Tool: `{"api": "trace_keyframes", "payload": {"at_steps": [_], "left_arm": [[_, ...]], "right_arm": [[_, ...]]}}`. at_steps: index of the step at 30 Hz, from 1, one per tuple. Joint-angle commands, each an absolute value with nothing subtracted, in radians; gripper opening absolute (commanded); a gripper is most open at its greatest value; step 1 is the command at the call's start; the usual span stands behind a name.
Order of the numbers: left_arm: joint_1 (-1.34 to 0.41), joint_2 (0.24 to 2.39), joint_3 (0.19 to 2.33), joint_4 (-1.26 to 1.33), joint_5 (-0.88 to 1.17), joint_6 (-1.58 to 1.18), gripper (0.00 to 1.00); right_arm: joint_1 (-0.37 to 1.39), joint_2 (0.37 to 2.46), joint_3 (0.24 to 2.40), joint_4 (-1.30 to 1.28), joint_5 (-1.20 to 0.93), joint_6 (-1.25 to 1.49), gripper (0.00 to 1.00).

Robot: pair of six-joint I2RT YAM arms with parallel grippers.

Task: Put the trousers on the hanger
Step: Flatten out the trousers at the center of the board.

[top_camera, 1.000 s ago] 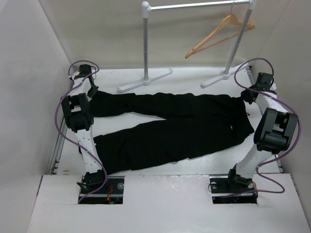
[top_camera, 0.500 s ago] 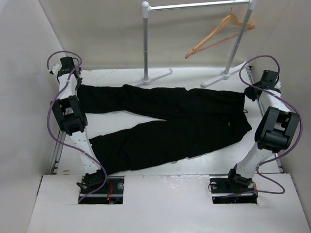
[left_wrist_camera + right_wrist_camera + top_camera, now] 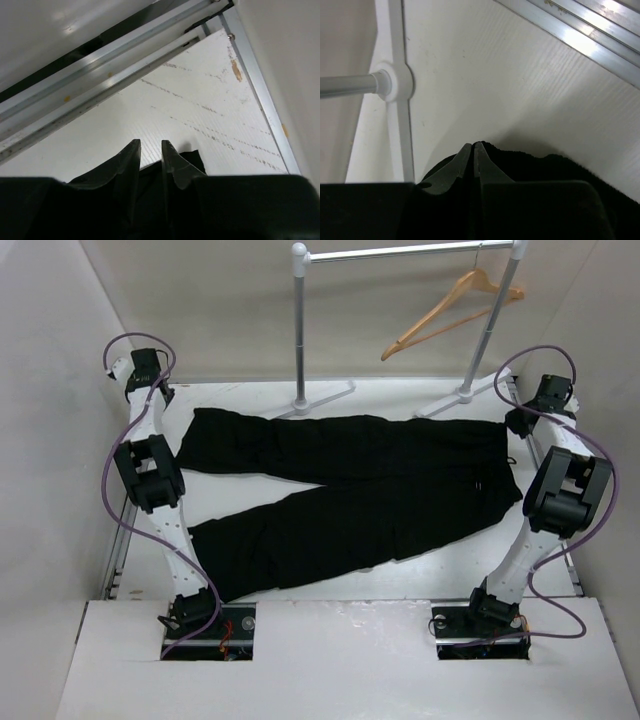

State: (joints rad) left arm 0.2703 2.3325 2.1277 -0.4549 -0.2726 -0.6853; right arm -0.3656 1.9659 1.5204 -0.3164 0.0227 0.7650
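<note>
The black trousers (image 3: 350,485) lie flat across the table, waist to the right and legs to the left. The tan wooden hanger (image 3: 450,310) hangs on the rail at the back right. My right gripper (image 3: 515,425) is at the waist's far corner; in the right wrist view it (image 3: 472,145) is shut on the waistband edge (image 3: 545,162). My left gripper (image 3: 162,397) is at the far left, just off the far leg's cuff (image 3: 200,420). In the left wrist view it (image 3: 150,143) stands slightly open, with a corner of the cuff (image 3: 192,159) lying under the fingers.
The grey rail stand (image 3: 300,330) has its feet on the table behind the trousers; one foot shows in the right wrist view (image 3: 395,82). Metal table rails (image 3: 100,75) run close to the left gripper. Walls close in on both sides.
The trousers have slid right and towards the back, the far leg straightening. The left arm swung to the far left corner and its cuff end now lies apart from the fingers. The right gripper moved back.
</note>
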Motion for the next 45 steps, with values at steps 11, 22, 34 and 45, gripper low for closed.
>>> {"api": "trace_keyframes", "payload": {"at_steps": [11, 22, 34, 45], "left_arm": [[0.255, 1.683, 1.328, -0.382, -0.235, -0.791, 0.51], [0.222, 1.782, 1.216, -0.281, -0.071, -0.813, 0.49], [0.303, 1.833, 1.183, -0.316, -0.156, -0.888, 0.02], [0.292, 1.471, 1.072, -0.465, -0.261, -0.867, 0.53]], "right_arm": [[-0.321, 1.807, 1.465, -0.305, 0.098, 0.814, 0.65], [-0.170, 1.484, 1.161, -0.267, 0.127, 0.831, 0.68], [-0.027, 1.249, 0.956, -0.278, 0.078, 0.807, 0.68], [0.207, 1.218, 0.903, -0.307, 0.063, 0.778, 0.72]]}}
